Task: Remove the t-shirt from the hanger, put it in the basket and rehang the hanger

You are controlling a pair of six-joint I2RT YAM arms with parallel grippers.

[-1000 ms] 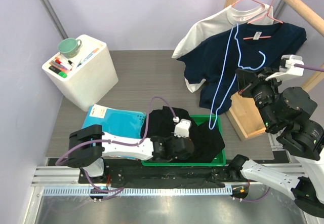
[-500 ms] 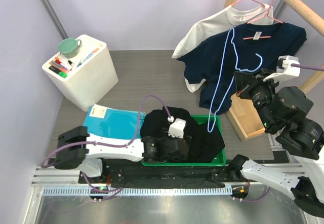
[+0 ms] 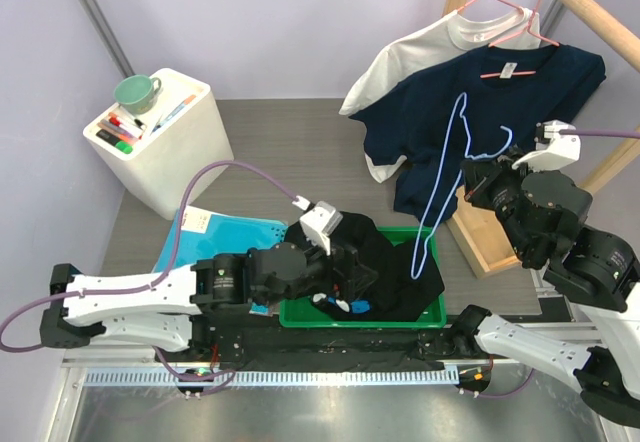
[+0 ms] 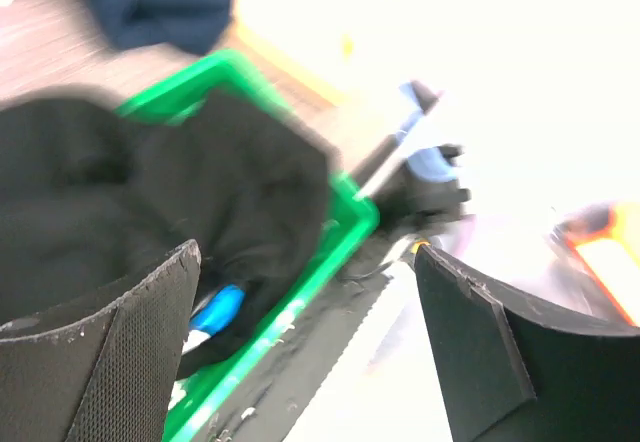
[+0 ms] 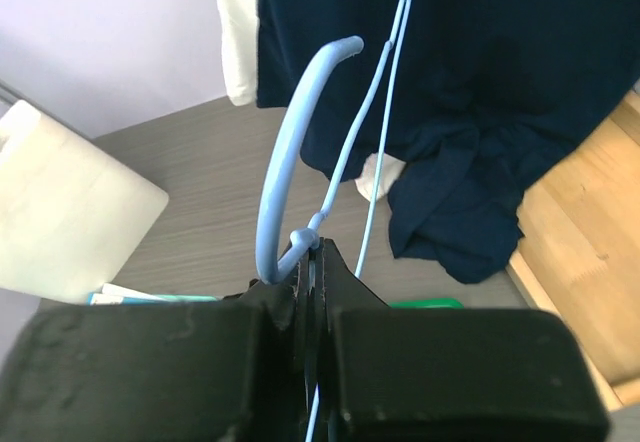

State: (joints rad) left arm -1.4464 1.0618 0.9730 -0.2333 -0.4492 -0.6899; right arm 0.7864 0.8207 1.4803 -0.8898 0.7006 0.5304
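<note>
The black t-shirt (image 3: 400,267) lies bunched in the green bin (image 3: 362,318), off the hanger; the left wrist view shows it (image 4: 150,182) draped over the bin's rim (image 4: 345,224). Above the bin's left end my left gripper (image 3: 335,284) hangs open and empty (image 4: 305,262). A bare light-blue wire hanger (image 3: 448,167) dangles over the bin's right side. My right gripper (image 3: 470,177) is shut on it just below the hook (image 5: 290,162), jaws pinched together (image 5: 315,247).
A navy t-shirt (image 3: 500,92) and a white one (image 3: 420,52) hang on pink hangers from the wooden rail (image 3: 590,17). A wooden rack base (image 3: 490,232) stands right of the bin. A teal packet (image 3: 215,237) and a white cabinet (image 3: 165,137) with a mug are at left.
My left gripper has opened, let go of the black t-shirt in the bin and risen above it. The right gripper has sunk slightly with the hanger.
</note>
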